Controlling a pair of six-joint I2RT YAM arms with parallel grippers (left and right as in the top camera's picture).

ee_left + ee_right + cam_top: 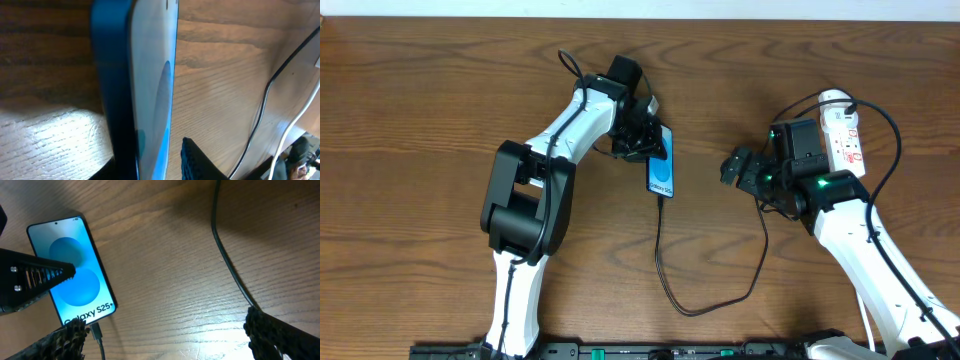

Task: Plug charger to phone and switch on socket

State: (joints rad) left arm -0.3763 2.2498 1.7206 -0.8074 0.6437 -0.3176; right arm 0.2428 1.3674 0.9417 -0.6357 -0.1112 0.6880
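Left claw (645, 140): placed at phone (661, 172), likely steadying it; grip cannot be told.
Right claw (165, 325): spread wide; charger (97, 331) seated in phone.

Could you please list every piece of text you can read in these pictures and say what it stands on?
"Galaxy S25+": on the phone screen, read in the right wrist view; the first letter is partly hidden.
Red markings on the socket: too small to read.
The same phone text in the overhead view: too small to read.
No other text shows.
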